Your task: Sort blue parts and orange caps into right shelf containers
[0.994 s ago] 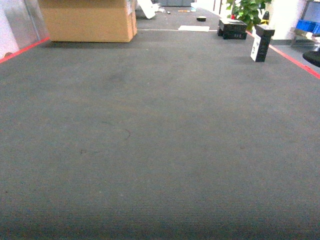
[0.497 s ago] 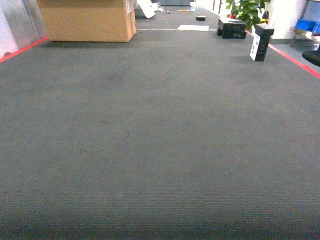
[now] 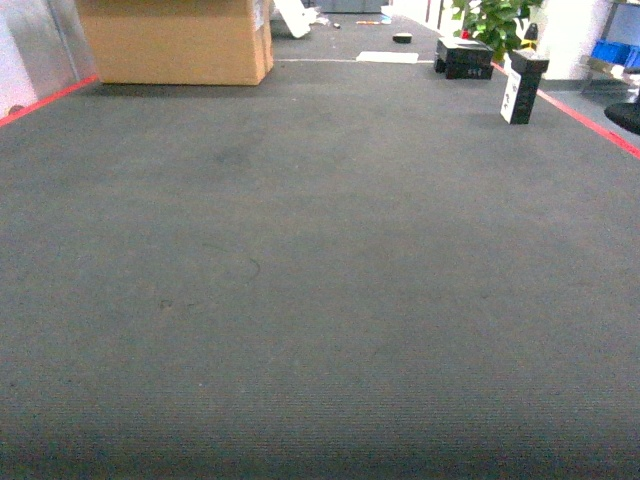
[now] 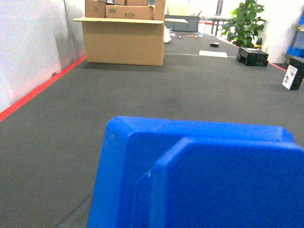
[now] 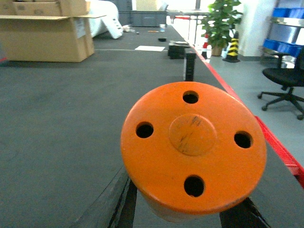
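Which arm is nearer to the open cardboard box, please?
Left, probably. In the left wrist view the cardboard box sits ahead, beyond the blue part; in the right wrist view it sits far off to the left, past the orange cap.

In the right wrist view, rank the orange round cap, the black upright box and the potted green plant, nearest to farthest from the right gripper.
1. Orange round plastic cap, close in front, centre.
2. Black upright box, farther up the carpet, near centre.
3. Potted green plant, far back, right.

Dark carpet (image 3: 320, 300), cardboard box (image 3: 175, 40) far left, plant (image 3: 495, 20) far right
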{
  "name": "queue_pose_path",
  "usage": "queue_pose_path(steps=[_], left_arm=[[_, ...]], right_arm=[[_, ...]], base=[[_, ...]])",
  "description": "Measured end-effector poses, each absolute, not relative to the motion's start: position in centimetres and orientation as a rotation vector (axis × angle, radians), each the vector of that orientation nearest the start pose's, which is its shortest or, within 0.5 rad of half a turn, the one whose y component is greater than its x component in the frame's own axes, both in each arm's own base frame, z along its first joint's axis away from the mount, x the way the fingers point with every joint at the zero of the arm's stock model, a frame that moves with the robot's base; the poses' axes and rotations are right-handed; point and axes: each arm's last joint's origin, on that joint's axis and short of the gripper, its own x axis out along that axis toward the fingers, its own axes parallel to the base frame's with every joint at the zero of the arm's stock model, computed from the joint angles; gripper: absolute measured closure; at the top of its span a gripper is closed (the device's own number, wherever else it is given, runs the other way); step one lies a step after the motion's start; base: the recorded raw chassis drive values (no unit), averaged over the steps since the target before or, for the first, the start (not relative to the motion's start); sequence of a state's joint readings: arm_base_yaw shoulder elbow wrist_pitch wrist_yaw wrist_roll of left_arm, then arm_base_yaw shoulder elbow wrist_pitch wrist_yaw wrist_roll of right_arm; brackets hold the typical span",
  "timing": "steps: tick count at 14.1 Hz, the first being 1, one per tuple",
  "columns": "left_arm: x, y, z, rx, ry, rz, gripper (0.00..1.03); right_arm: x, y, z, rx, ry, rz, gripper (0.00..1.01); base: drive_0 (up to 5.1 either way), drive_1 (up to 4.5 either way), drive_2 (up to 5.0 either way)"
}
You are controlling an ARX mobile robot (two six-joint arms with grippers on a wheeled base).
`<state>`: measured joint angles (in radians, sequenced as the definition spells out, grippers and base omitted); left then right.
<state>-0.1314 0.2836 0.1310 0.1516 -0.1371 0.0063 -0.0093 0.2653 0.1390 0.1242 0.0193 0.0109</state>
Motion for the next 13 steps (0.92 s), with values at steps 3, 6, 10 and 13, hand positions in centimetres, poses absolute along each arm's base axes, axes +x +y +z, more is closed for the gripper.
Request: queue_pose_path(steps=[3,6,10,13], left_arm=[[11.1,0.1,18.8,0.003,0.007,0.025,0.59],[10.7,0.0,18.0,0.004,0.02,-0.003,0.59],[9.8,0.0,17.5,0.004,0.004,-0.001,0.59],[9.8,0.0,16.7,0.003,-0.002,-0.001,0.59]], right_arm=[[10.9,0.0,18.9,0.007,0.006,0.0,0.59],[10.0,0.0,17.7,0.007,0.04,0.001,0.59],[9.8,0.0,17.6,0.007,0.006,0.0,0.59],[9.7,0.0,16.7,0.006,-0.002,-0.001,0.59]], base=[[0.0,0.0,0.0],[0.0,0.0,0.0],[0.0,0.0,0.0],[0.0,0.0,0.0]])
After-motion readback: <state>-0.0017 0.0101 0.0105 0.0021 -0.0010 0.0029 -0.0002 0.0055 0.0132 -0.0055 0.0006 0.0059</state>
